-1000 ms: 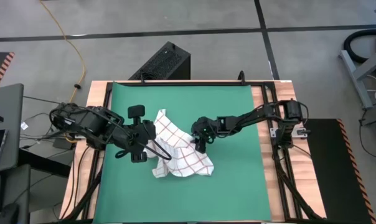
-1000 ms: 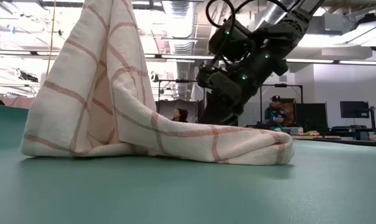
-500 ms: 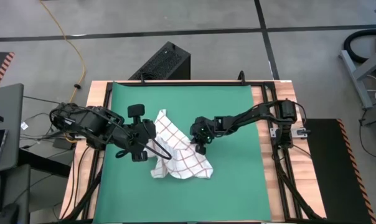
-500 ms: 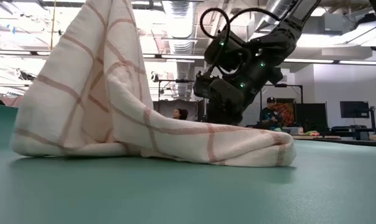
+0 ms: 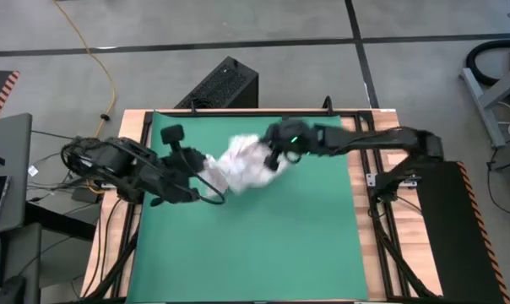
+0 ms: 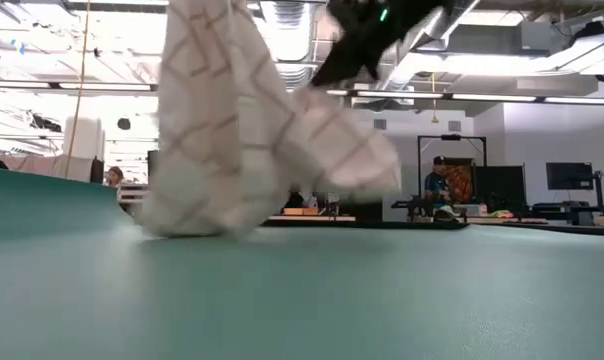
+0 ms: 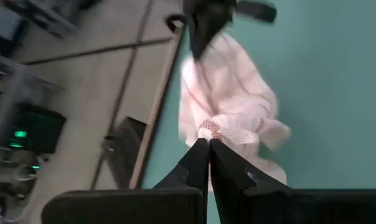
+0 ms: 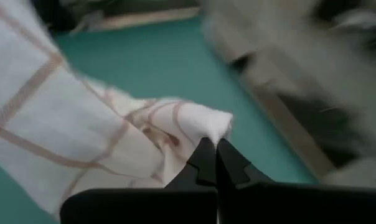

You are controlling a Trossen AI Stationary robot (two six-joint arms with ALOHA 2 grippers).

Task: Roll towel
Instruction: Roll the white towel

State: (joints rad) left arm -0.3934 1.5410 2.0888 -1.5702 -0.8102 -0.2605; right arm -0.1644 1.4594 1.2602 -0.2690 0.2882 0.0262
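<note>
A single thin white cloth towel with a grid of red-brown lines [image 5: 242, 162] hangs bunched between the two arms over the far half of the green mat [image 5: 263, 245], most of it lifted while its lowest folds brush the mat in the low view. Each arm has pinched a separate part of the cloth, which looks like an attempt to pull the crumpled towel open and lay it flat, since a wadded cloth cannot be rolled. The left gripper [image 7: 208, 144] is closed tight on a gathered knot of fabric, its two dark fingers meeting at the tips. The right gripper [image 8: 214, 146] is likewise clamped on a folded edge of the towel, fingers pressed together with cloth poking out just past them. From above, the left gripper [image 5: 206, 167] holds the towel's left end and the right gripper [image 5: 276, 156] its right end, the cloth sagging between them. The count is one towel, one mat, two arms and two grippers, both occupied. Rolling proper has seemingly not begun; the towel is still crumpled.
</note>
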